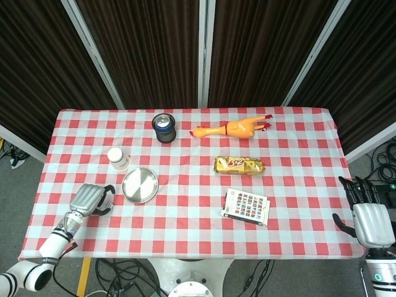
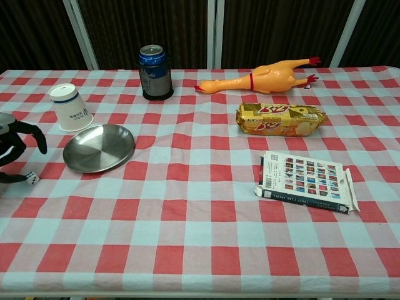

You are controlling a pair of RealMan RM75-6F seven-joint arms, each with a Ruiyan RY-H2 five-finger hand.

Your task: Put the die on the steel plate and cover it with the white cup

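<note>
The small white die lies on the checked cloth left of the steel plate. My left hand hovers over the die with its dark fingers curved and apart; the thumb tip sits beside the die and nothing is held. In the head view the die shows at the thumb tip. Behind the plate stands the white cup, narrow end up. My right hand hangs past the table's right edge with its fingers spread.
A blue can stands at the back, with a rubber chicken to its right. A gold snack packet and a printed booklet lie on the right half of the table.
</note>
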